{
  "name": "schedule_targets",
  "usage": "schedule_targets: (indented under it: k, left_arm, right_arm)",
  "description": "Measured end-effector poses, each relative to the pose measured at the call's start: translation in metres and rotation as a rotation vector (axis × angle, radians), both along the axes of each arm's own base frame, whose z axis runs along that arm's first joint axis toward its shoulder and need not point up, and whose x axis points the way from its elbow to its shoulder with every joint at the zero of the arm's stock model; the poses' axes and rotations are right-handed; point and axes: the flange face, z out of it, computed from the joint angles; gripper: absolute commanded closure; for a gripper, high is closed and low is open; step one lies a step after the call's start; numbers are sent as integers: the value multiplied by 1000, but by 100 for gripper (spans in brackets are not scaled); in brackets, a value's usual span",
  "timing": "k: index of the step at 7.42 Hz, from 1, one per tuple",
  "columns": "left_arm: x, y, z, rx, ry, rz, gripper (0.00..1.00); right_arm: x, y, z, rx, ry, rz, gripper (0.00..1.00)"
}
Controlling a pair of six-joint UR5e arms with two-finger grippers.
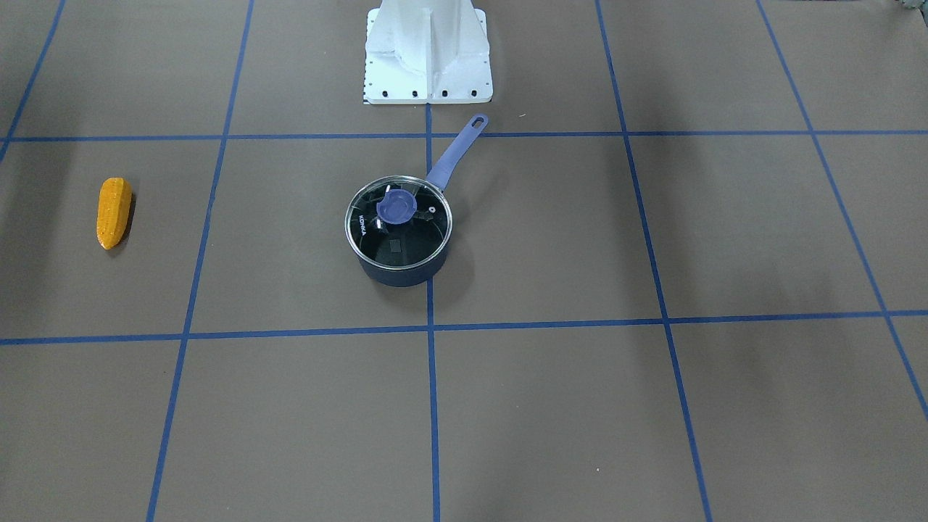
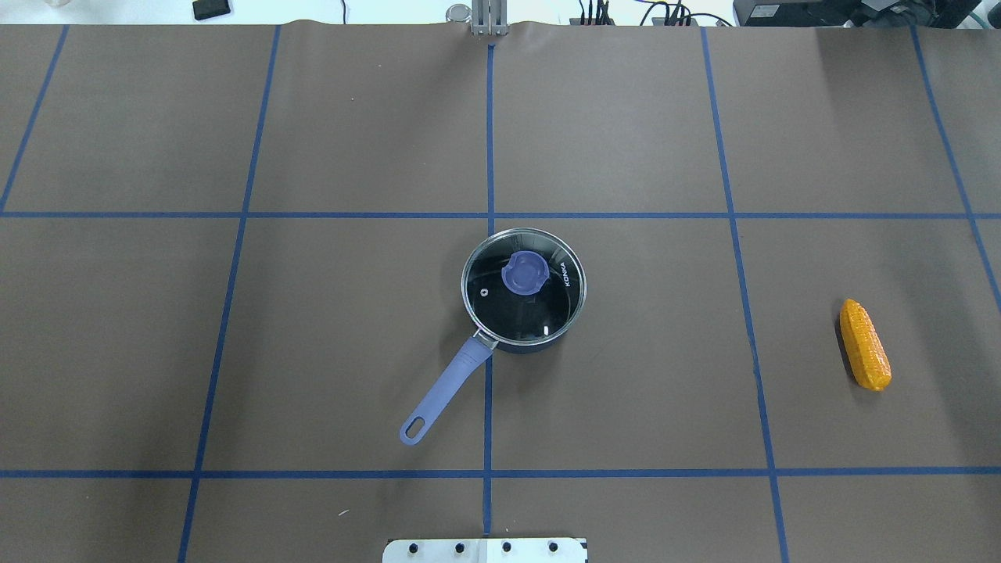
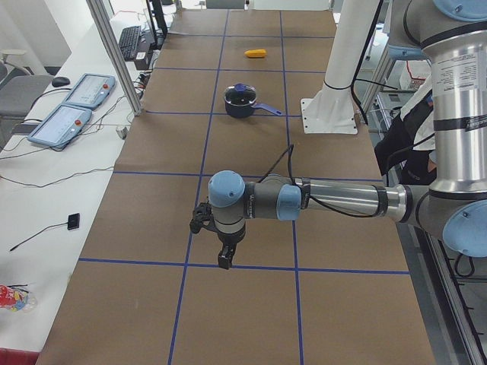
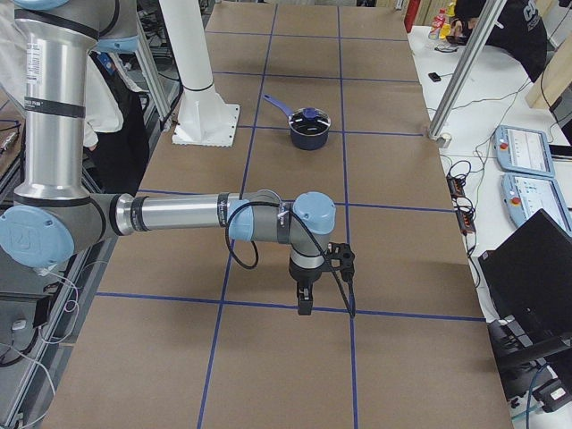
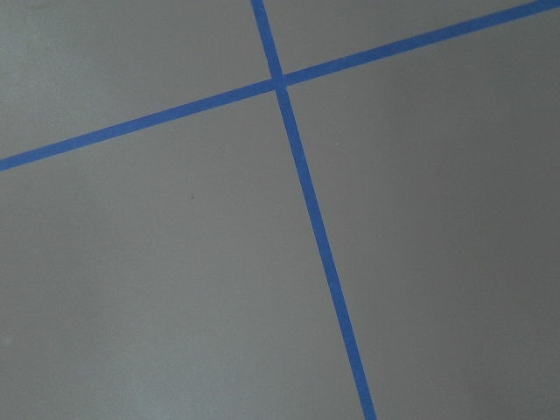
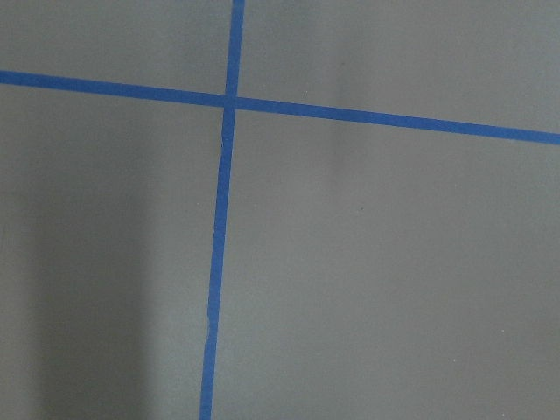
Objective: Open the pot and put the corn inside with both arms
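Claws first: left claw [image 3: 225, 261] and right claw [image 4: 305, 306] only show in the side views; the right is wide open, but you can't tell how wide the left is. Your pot [image 2: 536, 348] sits mid surface [image 2: 313, 313], glass lid [image 2: 547, 313] on; corn [image 2: 865, 345] lies well apart on its right. Risk: pinch that small lid knob [image 2: 524, 274] off-centre and the lid could slip or drag the pot. Wrist cams show just surface and tape [image 5: 306, 210].

Parts that were hard to see
The left gripper [image 3: 225, 260] and right gripper [image 4: 305, 306] showed only from the side; the right was wide open, but open or shut was unclear for the left. The white base [image 2: 485, 550] was cut off by the edge.
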Motion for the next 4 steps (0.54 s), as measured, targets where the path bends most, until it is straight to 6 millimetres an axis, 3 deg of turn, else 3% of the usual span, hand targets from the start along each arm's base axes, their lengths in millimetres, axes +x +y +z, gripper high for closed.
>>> schedule_targets:
  k: [4]
  left_arm:
    - [0,-2,-3,1,1,-6,2]
  right_arm:
    - [0,0,-2,4,-2,-1,0]
